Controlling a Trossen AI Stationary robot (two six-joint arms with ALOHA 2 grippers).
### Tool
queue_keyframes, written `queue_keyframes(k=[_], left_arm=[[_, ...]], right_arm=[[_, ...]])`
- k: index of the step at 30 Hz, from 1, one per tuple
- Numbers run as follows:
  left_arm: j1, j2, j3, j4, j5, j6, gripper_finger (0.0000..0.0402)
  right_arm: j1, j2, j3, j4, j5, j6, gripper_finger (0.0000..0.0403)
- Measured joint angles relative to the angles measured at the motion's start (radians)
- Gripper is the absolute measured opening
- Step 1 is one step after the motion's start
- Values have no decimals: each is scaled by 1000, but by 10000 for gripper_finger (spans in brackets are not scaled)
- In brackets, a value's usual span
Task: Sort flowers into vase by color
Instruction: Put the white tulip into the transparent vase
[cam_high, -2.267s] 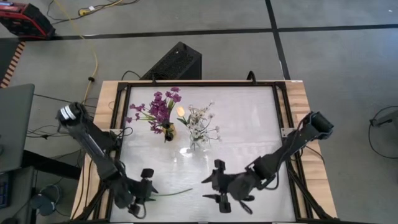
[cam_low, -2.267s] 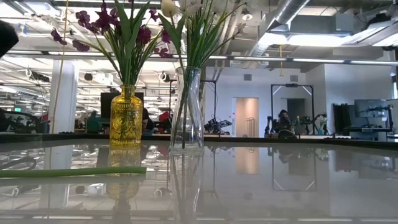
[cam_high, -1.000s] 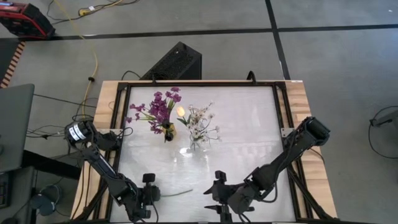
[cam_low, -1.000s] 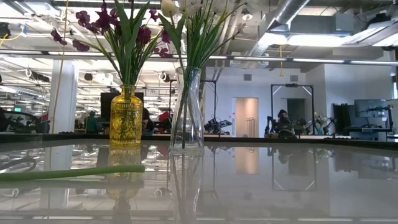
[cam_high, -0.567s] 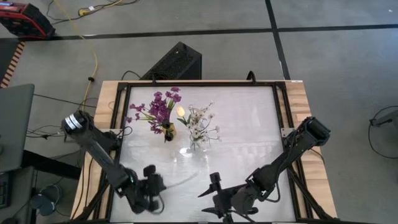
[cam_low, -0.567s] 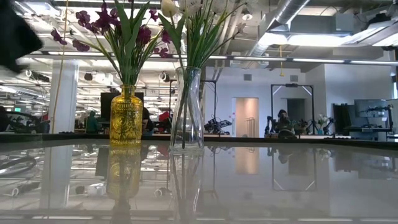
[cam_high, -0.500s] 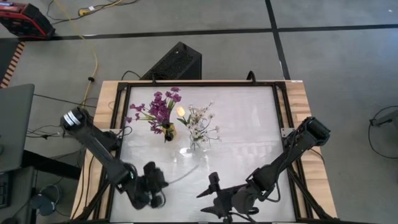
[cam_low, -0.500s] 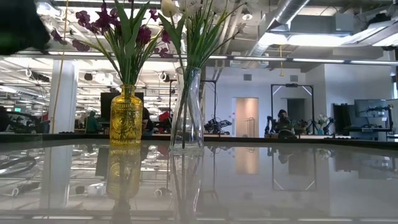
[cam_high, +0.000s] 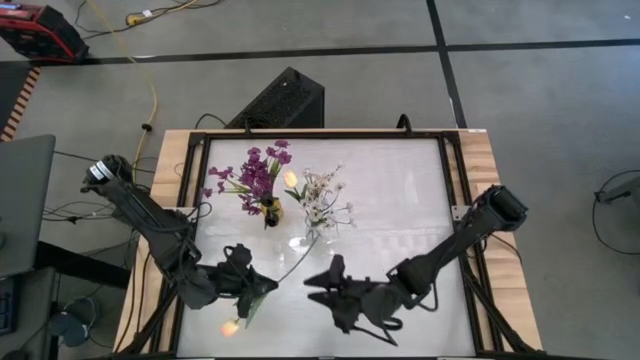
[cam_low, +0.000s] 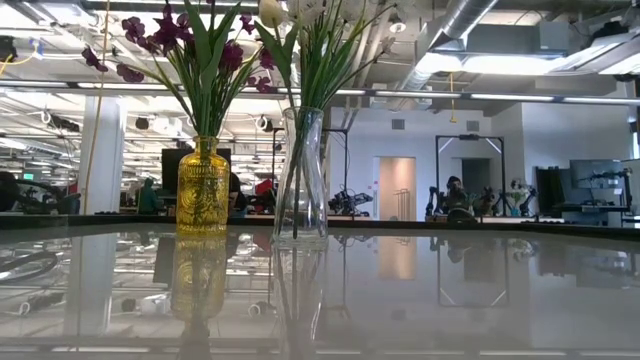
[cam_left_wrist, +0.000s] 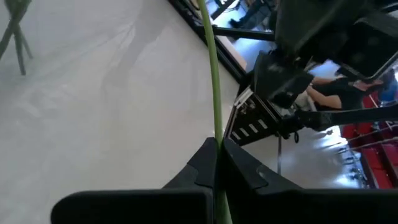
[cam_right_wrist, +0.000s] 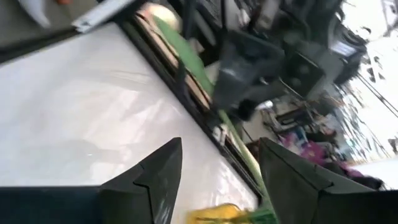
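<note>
A pale orange tulip bud (cam_high: 229, 326) on a long green stem (cam_high: 290, 265) is in my left gripper (cam_high: 258, 290), which is shut on it at the near left of the table. The bud lies toward the near edge, and the bare stem end points toward the clear glass vase (cam_high: 318, 225). That vase holds white sprigs and one pale bud. The yellow vase (cam_high: 268, 210) to its left holds purple flowers. My right gripper (cam_high: 320, 275) hovers open just right of the stem, fingers toward my left gripper. My left gripper pinches the green stem (cam_left_wrist: 214, 134) between its two fingers, nearer the bud end than the bare end. The stem runs straight out past the fingertips. The flower is lifted clear of the table and slants from the bud up toward the glass vase.
The two vases (cam_low: 203, 190) (cam_low: 300, 180) stand side by side at the far left of the glossy tabletop (cam_high: 400, 200). A dark metal frame (cam_high: 455, 200) borders the table. The right half of the tabletop is bare.
My left gripper has taken hold of the stem that lay on the table near the front edge, raised it and turned. The flower has swung, so its bare end now points at the glass vase and its bud shows by the near edge. My right gripper has drawn toward the left gripper.
</note>
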Motion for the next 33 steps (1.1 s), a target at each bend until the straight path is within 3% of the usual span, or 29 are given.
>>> queue_keyframes(k=[12,25,33], left_arm=[[54,1,0,-10,14,-45,0],[114,1,0,43,126,12,0],[119,1,0,44,154,42,0]], right_arm=[[-51,0,0,0,22,12,215],[-65,0,0,-87,151,16,211],[-83,0,0,-134,160,47,175]])
